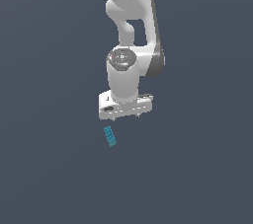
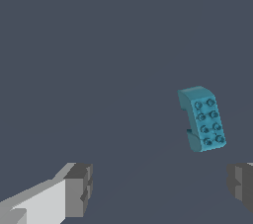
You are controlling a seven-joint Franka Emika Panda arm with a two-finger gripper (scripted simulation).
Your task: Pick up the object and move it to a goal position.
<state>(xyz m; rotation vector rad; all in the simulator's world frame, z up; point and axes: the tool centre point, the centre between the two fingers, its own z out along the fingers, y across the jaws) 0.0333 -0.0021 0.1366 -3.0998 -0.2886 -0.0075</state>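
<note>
Here the fingers (image 2: 160, 191) gape wide, holding nothing, the teal block (image 2: 202, 118) lying apart.

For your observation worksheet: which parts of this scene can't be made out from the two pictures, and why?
- Gripper fingers, exterior view: hidden behind the hand body.
- Finger bases, wrist view: cut off by the frame's edge.
- Teal block studs, exterior view: too small.
- Goal position: no marker in either view.

A flat, uniform slate-grey surface (image 1: 197, 178) fills both views, evenly and softly lit.
</note>
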